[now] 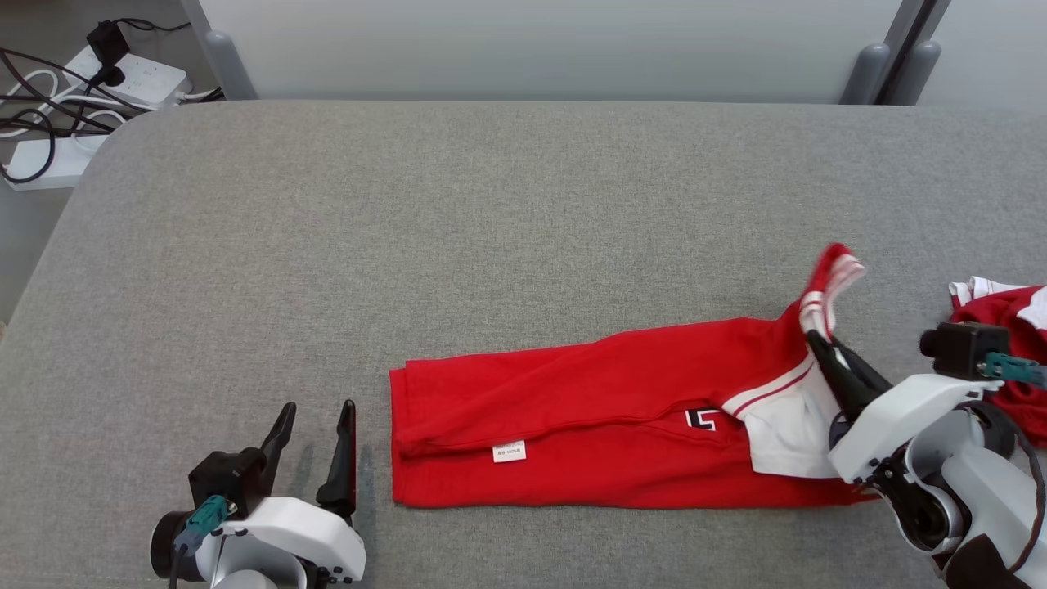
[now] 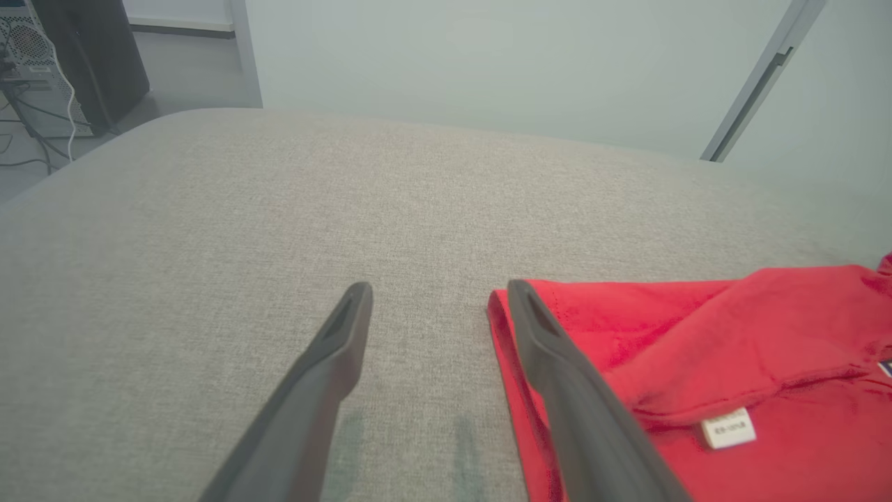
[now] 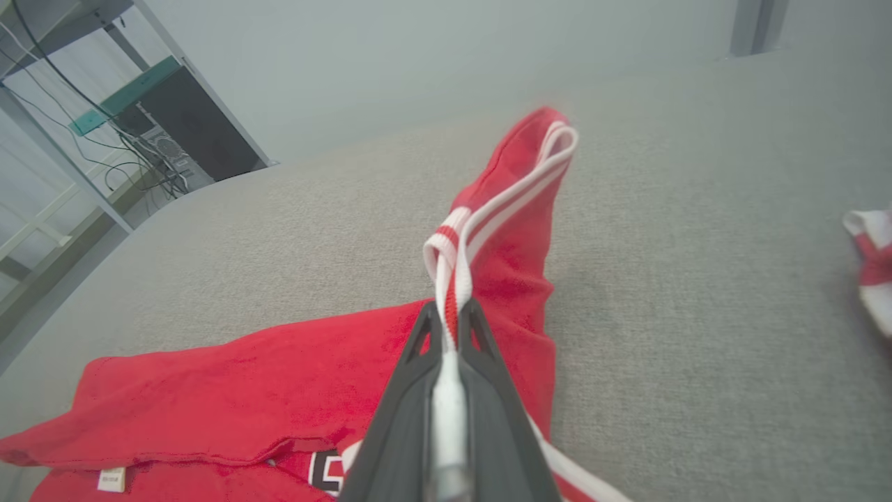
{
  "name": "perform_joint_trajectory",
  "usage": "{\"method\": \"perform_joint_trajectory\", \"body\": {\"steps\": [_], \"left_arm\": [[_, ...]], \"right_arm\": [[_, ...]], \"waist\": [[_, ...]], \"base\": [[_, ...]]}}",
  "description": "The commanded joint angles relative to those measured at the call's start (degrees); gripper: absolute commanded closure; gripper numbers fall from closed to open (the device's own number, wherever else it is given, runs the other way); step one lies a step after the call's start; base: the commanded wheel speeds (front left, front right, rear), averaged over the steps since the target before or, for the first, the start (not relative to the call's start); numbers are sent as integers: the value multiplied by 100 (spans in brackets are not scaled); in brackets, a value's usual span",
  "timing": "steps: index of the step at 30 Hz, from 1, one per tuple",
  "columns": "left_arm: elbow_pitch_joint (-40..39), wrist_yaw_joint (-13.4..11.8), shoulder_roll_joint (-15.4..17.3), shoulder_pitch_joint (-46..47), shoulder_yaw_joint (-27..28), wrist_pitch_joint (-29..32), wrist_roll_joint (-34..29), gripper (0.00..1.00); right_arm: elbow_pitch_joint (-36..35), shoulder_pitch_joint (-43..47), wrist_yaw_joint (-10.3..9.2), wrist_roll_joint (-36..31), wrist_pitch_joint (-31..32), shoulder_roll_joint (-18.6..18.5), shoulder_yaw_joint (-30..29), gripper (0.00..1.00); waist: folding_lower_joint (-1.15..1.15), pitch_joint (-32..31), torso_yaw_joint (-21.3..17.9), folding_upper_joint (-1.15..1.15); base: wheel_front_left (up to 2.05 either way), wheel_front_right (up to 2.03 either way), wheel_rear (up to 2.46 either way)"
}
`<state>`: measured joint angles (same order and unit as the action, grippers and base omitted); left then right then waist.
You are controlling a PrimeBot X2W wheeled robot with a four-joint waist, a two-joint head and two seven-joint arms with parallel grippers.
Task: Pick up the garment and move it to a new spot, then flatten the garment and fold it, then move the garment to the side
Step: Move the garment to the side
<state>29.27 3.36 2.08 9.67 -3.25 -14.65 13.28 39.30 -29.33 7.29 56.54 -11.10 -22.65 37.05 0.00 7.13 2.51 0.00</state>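
Garment: red garment with white trim, lying near the front of the grey tabletop as a long strip, white label facing up.
Progress: it looks placed and flattened, with one lengthwise fold in. Folding seems to be under way. More folds and the move aside are not yet done.
Striped cuff: raised off the strip's right end.
Right hand: fingers pinched tight on that cuff.
Left hand: fingers spread wide, holding nothing, just beside the strip's left edge.
Second red cloth: at the far right, apart from the strip.
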Motion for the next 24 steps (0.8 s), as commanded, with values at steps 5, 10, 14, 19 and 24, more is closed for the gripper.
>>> {"method": "perform_joint_trajectory", "body": {"steps": [5,10,14,19,24], "left_arm": [[-82,-79,80,4,-29,-35,186,0],[-86,-102,80,71,-320,-35,365,0],[-110,-106,80,117,-536,-35,440,0],[-141,-133,80,161,-744,-35,544,0],[-177,-187,80,188,-997,-35,711,0]], "right_arm": [[-1433,20,20,390,756,-366,693,100],[-2042,-153,20,567,1302,-158,1168,100],[-2025,-384,20,585,1510,144,1448,100],[-1777,-649,20,522,1591,426,1714,100],[-1345,-895,20,496,1542,665,1934,100]], "waist": [[0,-44,53,0],[0,-14,337,0],[0,50,642,0],[0,140,1003,0],[0,239,1447,0]], "base": [[0,0,0],[0,0,0],[0,0,0],[0,0,0],[0,0,0]]}}
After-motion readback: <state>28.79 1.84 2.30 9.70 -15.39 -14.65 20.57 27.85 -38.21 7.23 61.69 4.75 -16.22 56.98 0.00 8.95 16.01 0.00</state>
